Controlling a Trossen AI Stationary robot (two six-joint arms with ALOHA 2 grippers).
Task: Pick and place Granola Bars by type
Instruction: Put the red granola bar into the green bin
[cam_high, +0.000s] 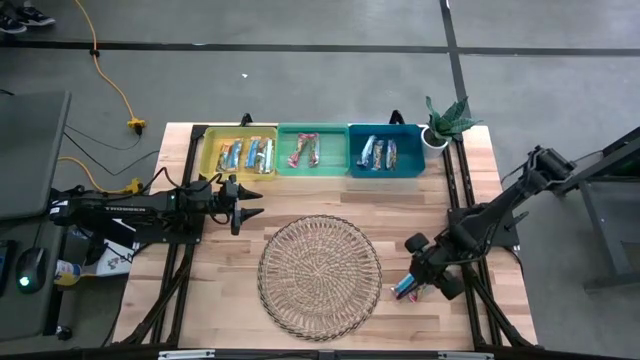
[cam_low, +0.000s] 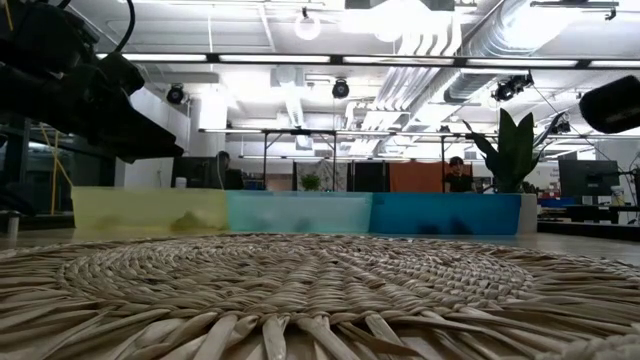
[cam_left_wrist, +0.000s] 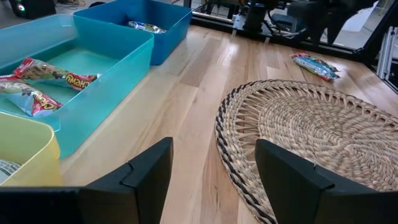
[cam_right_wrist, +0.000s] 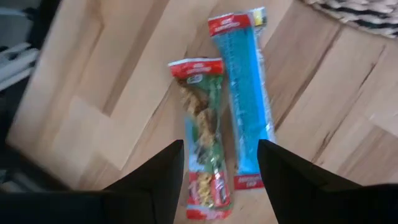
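My right end effector (cam_right_wrist: 221, 155), fingers spread, hovered over two Granola Bars (cam_right_wrist: 227, 112) lying side by side near the bench's right edge, beside the wicker tray (cam_high: 320, 275), positioned to straddle one. My left end effector (cam_high: 247, 203), also spread and empty, waited near the yellow bin (cam_high: 240, 153). Yellow, green (cam_high: 312, 150) and blue (cam_high: 385, 152) bins each held sorted bars.
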